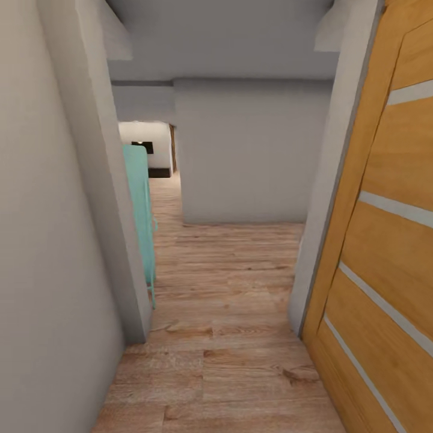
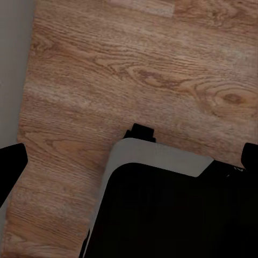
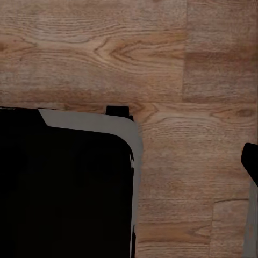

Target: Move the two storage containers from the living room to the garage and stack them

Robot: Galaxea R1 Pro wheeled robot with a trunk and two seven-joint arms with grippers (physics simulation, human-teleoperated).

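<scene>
A narrow hallway with a wood floor (image 1: 228,337) runs between a grey wall (image 1: 54,240) and a wooden door (image 1: 385,240), cut off at right. A teal cabinet (image 1: 139,198) is half hidden behind the wall corner. Both wrist cameras look down on planks and the robot's dark base (image 2: 172,215); the left gripper's jaws are open, but whether the right's are cannot be told.

Light wood plank floor (image 2: 123,70) with strong grain and a knot covers most of the left wrist view. A black, rounded-corner body with a pale grey rim (image 2: 161,161), apparently part of the robot's base, sits over the planks. A strip of grey wall (image 2: 13,64) borders the floor along one edge. Dark finger tips (image 2: 11,166) of the left hand (image 2: 129,164) show at opposite edges, well apart, with nothing between them.
</scene>
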